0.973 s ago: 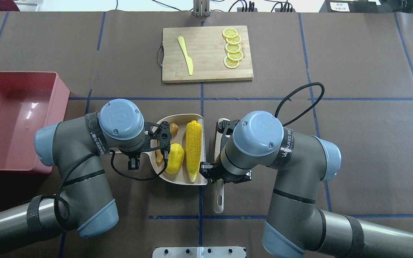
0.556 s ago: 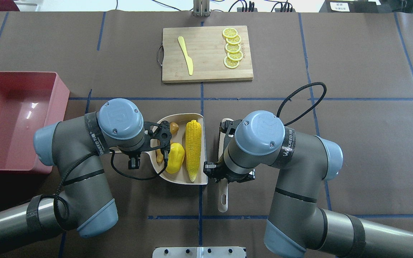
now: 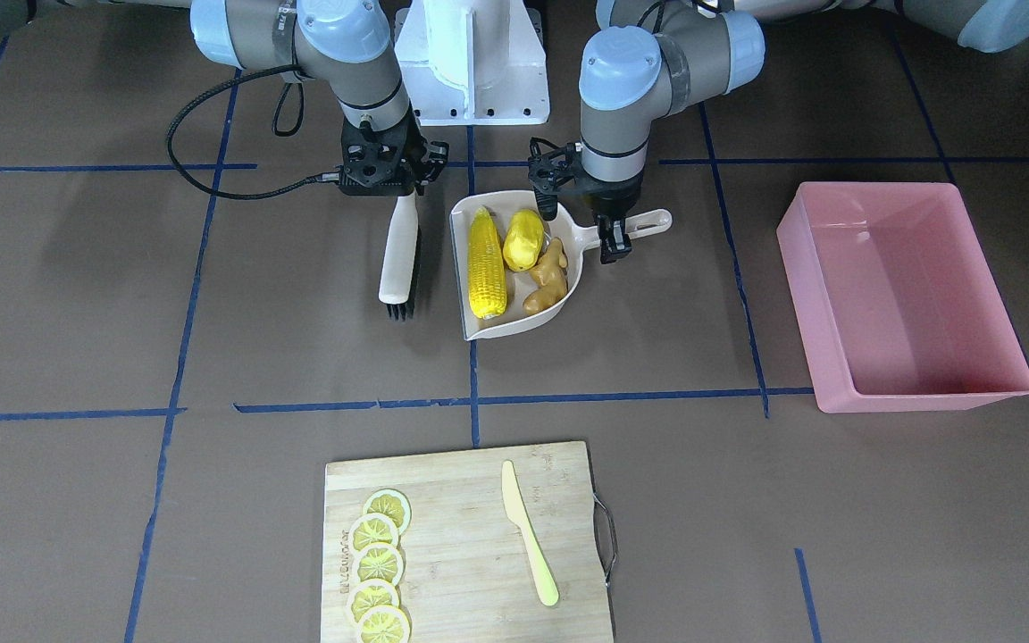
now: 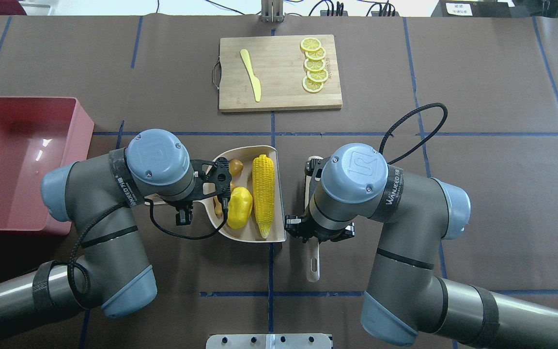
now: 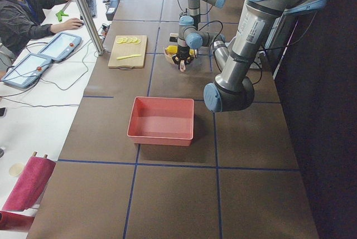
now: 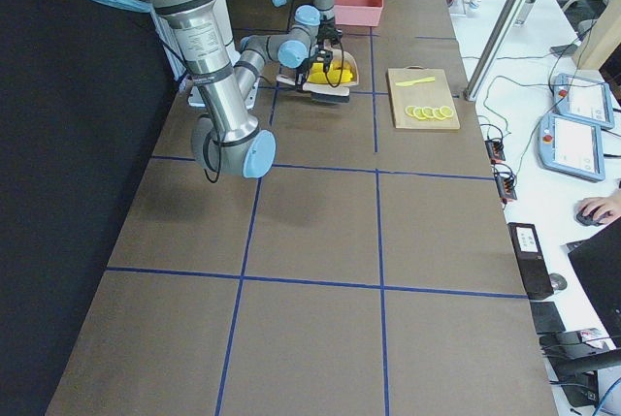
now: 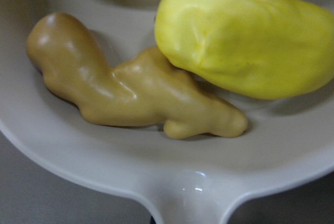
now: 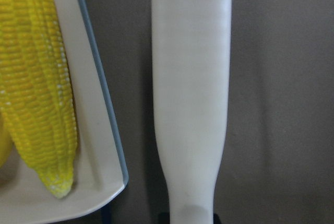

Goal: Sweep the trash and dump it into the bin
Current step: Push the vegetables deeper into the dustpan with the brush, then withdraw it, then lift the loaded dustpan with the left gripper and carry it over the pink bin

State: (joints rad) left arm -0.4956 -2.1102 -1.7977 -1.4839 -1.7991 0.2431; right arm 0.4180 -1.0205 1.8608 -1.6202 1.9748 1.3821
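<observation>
All three bits of trash sit inside the dustpan (image 4: 247, 151), centre of the overhead view: corn cob (image 4: 263, 194) along the straight open edge, potato lump (image 4: 239, 207) beside it, ginger root (image 7: 130, 93) tucked vs the curved back wall nr the handle. Nothing has reached the bin (image 3: 925, 397), which looks empty at mid-right of the front view, well apart from the pan.

The left gripper (image 3: 604, 223) is on the pan's handle. The left wrist view has the handle root running to bottom centre, so jaws read as clamped on it, though the tips themselves aren't visible. Holding by the handle makes sense: it lets the arm carry the pan level, w/ the back wall stopping a roll-off.

The right gripper (image 3: 400, 189) has the brush (image 3: 398, 246) by its top end, jaws closed on the handle, bristles pointing down-frame, just beside the pan's open edge. Prob. parked there as a guard or simply done sweeping.

Sweeping looks finished, so next is carry and tip. Risk: corn cob lies right at the open lip and could slide off if the pan dips that way.

Board (image 4: 279, 92) w/ lemon slices (image 4: 314, 65) and knife (image 4: 251, 75) lies top centre on the bench (image 4: 477, 194).
</observation>
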